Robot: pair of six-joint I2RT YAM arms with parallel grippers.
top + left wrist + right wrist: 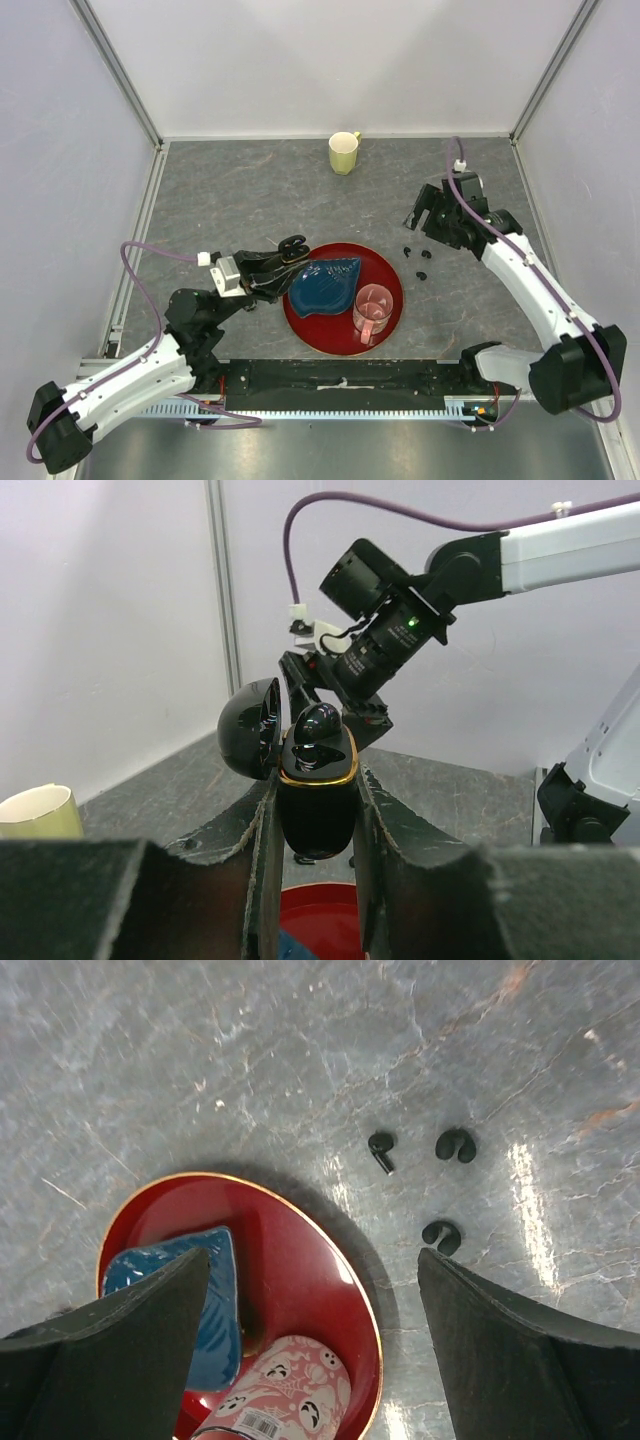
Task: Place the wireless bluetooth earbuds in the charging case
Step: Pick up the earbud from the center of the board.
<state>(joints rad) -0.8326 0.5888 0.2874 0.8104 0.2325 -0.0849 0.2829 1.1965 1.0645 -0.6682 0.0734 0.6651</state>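
Note:
My left gripper [285,255] is shut on the black charging case [317,805], held upright above the left rim of the red plate. The case has a gold rim, and its lid [250,730] hangs open to the left. One black earbud [318,723] sits in the top of the case. Three more earbuds lie on the grey table right of the plate [408,250] [427,253] [421,274]. They show in the right wrist view too [381,1150] [456,1145] [442,1236]. My right gripper [313,1256] is open and empty, raised above the plate's right edge beside those earbuds.
The red plate [393,305] holds a blue leaf-shaped dish [322,283] and a pink cup [372,312] standing upright. A pale yellow cup [344,152] stands at the back wall. Walls close in the left, back and right sides.

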